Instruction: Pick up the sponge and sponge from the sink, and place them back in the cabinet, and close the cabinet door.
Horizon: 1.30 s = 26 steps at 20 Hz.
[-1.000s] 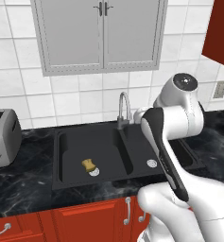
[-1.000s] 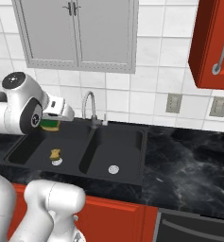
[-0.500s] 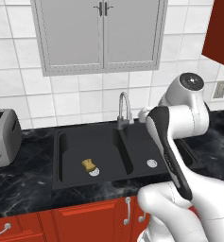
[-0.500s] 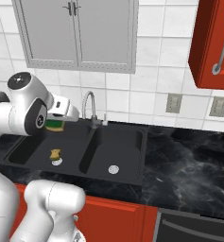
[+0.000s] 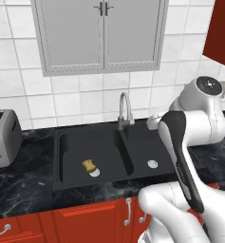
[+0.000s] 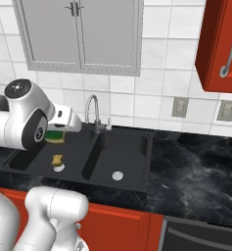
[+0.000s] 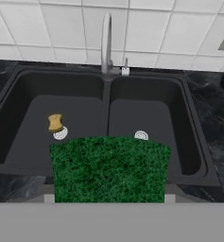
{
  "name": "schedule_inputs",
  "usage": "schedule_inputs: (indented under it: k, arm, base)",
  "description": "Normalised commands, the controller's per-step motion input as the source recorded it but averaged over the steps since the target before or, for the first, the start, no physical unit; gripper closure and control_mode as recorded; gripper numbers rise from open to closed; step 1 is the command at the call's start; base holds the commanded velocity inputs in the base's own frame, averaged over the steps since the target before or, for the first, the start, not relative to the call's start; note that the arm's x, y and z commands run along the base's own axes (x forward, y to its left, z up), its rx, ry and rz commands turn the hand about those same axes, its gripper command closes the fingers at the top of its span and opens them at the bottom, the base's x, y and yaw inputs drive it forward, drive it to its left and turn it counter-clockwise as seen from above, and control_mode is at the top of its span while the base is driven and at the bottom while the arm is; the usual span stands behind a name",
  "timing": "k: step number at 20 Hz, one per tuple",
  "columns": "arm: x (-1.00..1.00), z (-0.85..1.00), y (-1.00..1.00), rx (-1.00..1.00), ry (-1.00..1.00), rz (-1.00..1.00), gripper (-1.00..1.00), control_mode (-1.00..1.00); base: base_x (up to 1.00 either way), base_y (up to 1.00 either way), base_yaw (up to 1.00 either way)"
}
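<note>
My gripper (image 6: 58, 131) is shut on the yellow-green sponge (image 6: 54, 137), held in the air above the left side of the black sink (image 6: 137, 184). In the hand view this sponge (image 7: 108, 168) shows its dark green face across the bottom, hiding the fingertips. The tan sponge (image 5: 89, 165) lies on the floor of the left basin beside the drain; it also appears as a tan sponge (image 7: 55, 122) in the hand view. The red wall cabinet (image 6: 220, 44) hangs at the upper right, its inside hidden.
A silver gooseneck faucet (image 5: 125, 110) rises behind the divider of the sink. A grey double-door cabinet (image 5: 102, 33) hangs above it. A toaster (image 5: 2, 137) stands on the left counter. Black stone counter (image 6: 200, 171) stretches to the right of the sink.
The arm has swung to the right, carrying the yellow-green sponge with it. The tan sponge has not moved.
</note>
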Motion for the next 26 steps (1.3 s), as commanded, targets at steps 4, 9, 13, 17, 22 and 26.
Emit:
schedule_inputs:
  k: [4, 9, 13, 17, 22, 26]
  arm:
    - [-0.70, 0.00, -0.15, 0.00, -0.02, 0.01, 1.00, -1.00]
    - [-0.41, 0.00, -0.02, 0.00, -0.01, 0.00, 1.00, -1.00]
    - [-0.01, 0.00, 0.00, 0.00, -0.03, 0.00, 1.00, -1.00]
    - [0.07, 0.00, 0.00, 0.00, -0.03, 0.00, 1.00, -1.00]
    - [0.22, 0.00, 0.00, 0.00, -0.04, 0.00, 1.00, -1.00]
    - [0.36, 0.00, 0.00, 0.00, -0.01, 0.00, 1.00, -1.00]
  base:
    - [0.00, 0.00, 0.00]
    - [0.00, 0.00, 0.00]
    - [0.00, 0.00, 0.00]
    - [0.00, 0.00, 0.00]
    - [0.00, 0.00, 0.00]
    - [0.00, 0.00, 0.00]
